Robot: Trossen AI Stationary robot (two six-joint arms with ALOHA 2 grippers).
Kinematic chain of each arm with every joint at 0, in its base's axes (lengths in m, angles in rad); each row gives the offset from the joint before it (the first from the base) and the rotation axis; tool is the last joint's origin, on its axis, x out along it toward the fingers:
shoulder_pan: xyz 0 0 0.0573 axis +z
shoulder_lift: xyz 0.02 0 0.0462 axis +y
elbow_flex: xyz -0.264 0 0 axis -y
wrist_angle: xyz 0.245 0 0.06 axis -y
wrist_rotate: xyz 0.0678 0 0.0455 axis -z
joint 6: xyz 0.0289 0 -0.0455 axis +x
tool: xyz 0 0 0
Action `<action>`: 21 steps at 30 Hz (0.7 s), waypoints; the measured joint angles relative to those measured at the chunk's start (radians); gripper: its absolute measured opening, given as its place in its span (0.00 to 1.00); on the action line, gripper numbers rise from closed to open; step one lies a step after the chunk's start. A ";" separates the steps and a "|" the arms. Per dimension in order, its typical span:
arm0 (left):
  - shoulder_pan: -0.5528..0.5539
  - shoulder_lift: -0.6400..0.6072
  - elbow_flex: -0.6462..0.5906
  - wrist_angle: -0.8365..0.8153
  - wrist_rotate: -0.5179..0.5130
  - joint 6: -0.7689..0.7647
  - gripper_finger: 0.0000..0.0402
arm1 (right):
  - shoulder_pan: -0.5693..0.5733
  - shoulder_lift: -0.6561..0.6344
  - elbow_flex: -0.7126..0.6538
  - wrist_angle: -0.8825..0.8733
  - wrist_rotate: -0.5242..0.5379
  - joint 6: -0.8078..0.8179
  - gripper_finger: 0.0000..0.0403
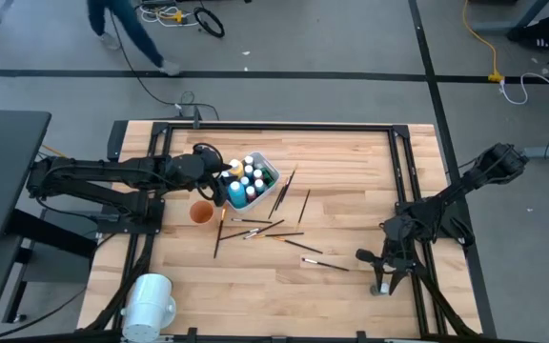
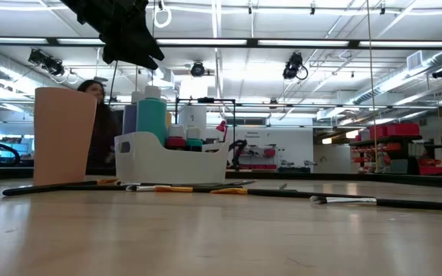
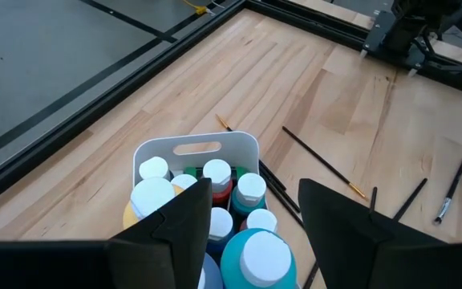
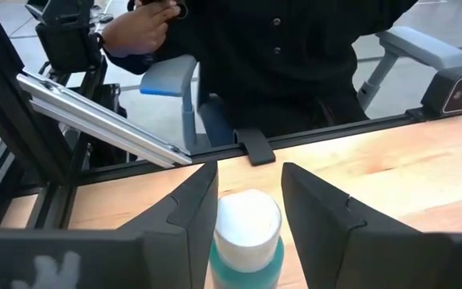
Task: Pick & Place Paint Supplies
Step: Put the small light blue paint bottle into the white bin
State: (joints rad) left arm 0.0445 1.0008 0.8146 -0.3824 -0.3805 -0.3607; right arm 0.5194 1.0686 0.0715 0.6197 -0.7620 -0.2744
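A white tub (image 1: 249,181) holding several white-capped paint bottles (image 3: 216,172) stands at the table's far middle. My left gripper (image 3: 255,185) hovers open just above the bottles, touching none. Thin dark brushes (image 1: 274,229) lie flat on the wood to the right of the tub and nearer than it. At the near right, my right gripper (image 1: 381,276) is shut on a teal paint bottle (image 4: 247,269) with a white cap. My right gripper has the teal bottle between its two fingers at the white cap (image 4: 249,221), one finger (image 4: 199,209) on each side. The fingers reach nearly level toward the table's near edge. The bottle stands upright, cap up; its base is hidden below the frame.
An orange cup (image 1: 201,211) stands just near-left of the tub, and a large white cylinder (image 1: 149,300) lies at the near left corner. A person (image 4: 279,48) stands just beyond the near edge by my right gripper. Bare wood lies between the brushes and the near edge.
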 joint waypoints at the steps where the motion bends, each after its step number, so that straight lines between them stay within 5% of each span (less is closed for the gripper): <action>1: 0.000 0.000 0.000 0.000 0.000 0.000 0.49 | 0.000 0.003 0.000 0.000 0.000 0.000 0.35; 13: 0.000 0.000 0.000 0.000 0.000 0.000 0.49 | 0.000 0.007 0.000 0.010 0.009 0.009 0.30; 21: 0.000 0.000 0.000 0.001 0.000 -0.001 0.49 | 0.000 0.009 -0.002 0.044 0.021 0.180 0.33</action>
State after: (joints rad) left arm 0.0446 1.0008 0.8146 -0.3811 -0.3805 -0.3614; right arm 0.5190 1.0775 0.0700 0.6636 -0.7411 -0.0943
